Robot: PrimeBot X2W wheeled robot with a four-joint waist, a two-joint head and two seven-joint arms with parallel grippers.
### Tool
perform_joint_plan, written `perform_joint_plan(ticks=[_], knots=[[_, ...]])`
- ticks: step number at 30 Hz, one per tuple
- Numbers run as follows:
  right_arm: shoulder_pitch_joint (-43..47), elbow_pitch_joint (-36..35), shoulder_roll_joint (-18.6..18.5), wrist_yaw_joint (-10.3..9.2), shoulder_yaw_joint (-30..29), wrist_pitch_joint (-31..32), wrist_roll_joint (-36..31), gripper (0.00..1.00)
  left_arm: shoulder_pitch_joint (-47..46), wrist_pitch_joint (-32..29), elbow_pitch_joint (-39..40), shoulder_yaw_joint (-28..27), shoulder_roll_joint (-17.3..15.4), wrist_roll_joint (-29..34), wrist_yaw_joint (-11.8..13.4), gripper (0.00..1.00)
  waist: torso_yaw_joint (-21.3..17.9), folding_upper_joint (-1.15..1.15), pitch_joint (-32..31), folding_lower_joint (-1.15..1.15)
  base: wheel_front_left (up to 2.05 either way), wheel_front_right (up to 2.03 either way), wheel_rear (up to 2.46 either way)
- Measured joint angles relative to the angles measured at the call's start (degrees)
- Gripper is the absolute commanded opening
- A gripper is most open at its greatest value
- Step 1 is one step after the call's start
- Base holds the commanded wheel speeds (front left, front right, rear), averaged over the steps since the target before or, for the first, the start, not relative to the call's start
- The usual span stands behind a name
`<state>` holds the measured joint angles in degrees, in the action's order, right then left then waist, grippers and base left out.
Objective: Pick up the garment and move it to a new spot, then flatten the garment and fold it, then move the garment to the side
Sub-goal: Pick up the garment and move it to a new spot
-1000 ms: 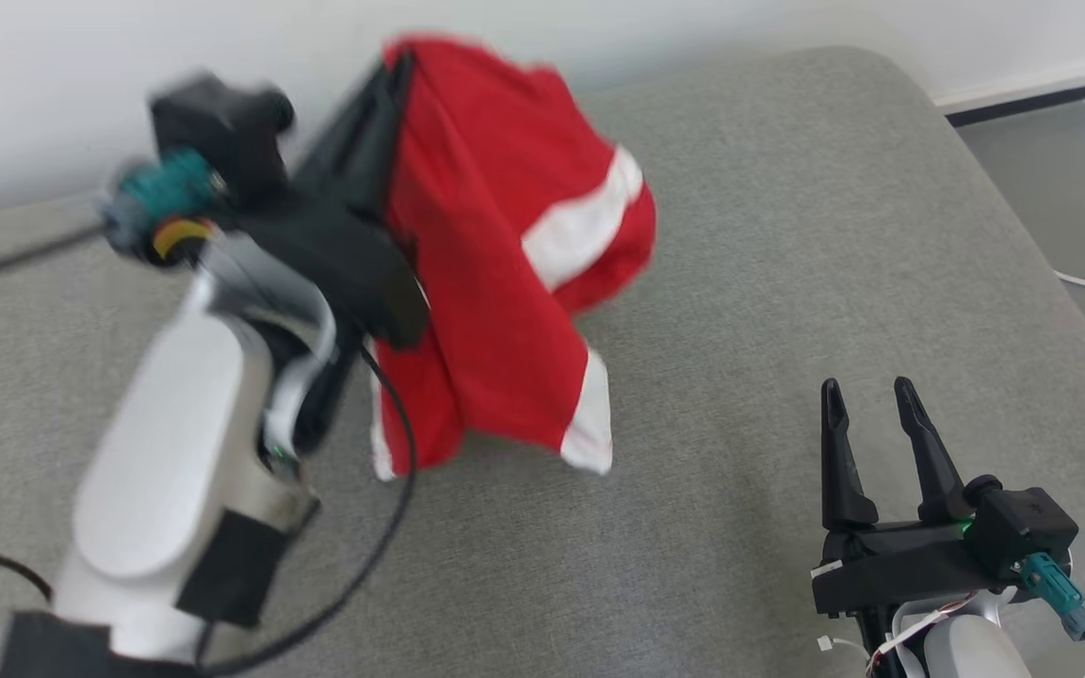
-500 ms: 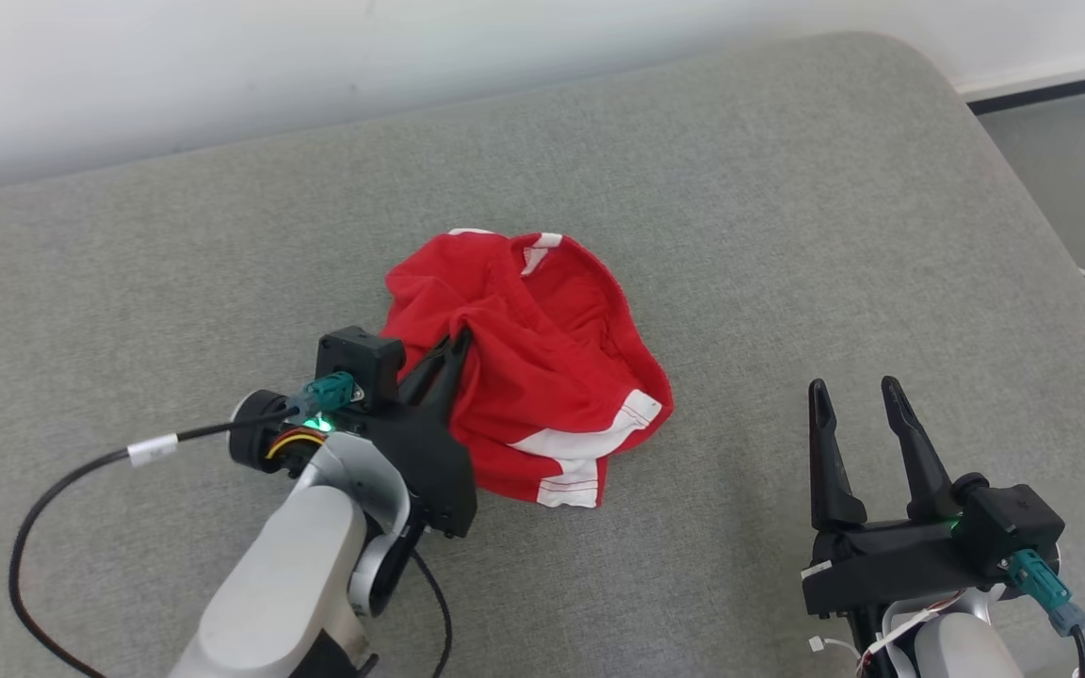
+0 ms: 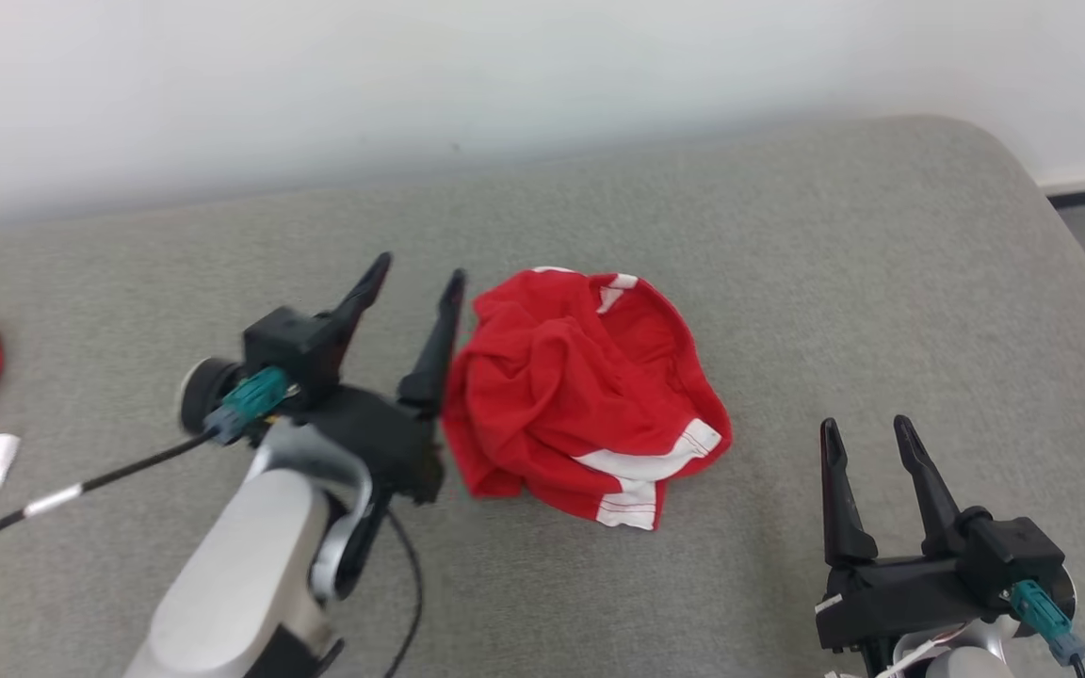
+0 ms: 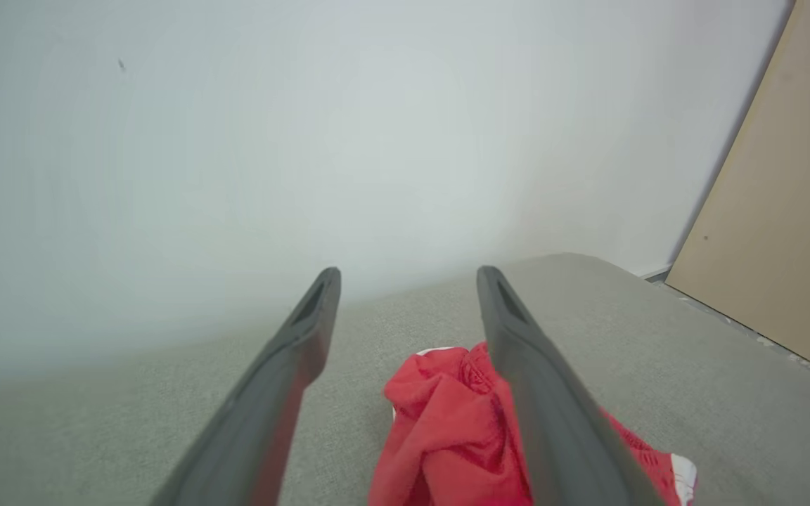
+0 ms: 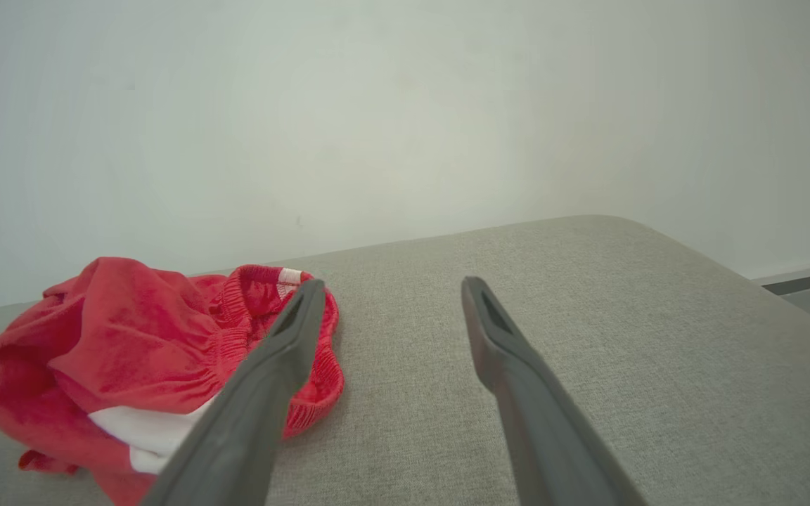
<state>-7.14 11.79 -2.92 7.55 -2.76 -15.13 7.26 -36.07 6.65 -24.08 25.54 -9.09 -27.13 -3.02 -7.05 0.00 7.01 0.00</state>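
Left gripper [image 3: 419, 267] spread, beside crumpled garment [image 3: 580, 395]

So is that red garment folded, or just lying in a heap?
A heap. The red garment lies crumpled on the grey cushion, cloth bunched and waistband curled, nothing laid flat.

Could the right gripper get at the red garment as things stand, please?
Probably yes: the right gripper is open, and just grey cushion separates it from the red garment to its left.

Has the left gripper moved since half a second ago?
Yes. The left gripper has opened and drawn leftward off the red shorts on the grey cushion.
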Motion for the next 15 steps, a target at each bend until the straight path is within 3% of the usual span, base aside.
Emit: perform_joint_plan(ticks=[10, 15], knots=[[2.0, -0.1, 0.0, 0.00, -0.8, 0.0, -1.1, 1.00, 10.1, 5.3, 6.3, -5.3, -9.1, 0.6, 3.3, 1.00, 5.2, 0.00, -3.6, 0.00, 0.00, 0.00, 0.00], [2.7, 0.0, 0.0, 0.00, -1.0, 0.0, -1.3, 1.00, 15.1, 6.8, 8.7, -7.2, -11.5, 1.0, 5.5, 1.00, 7.0, 0.00, -4.8, -0.01, 0.00, 0.00, 0.00]])
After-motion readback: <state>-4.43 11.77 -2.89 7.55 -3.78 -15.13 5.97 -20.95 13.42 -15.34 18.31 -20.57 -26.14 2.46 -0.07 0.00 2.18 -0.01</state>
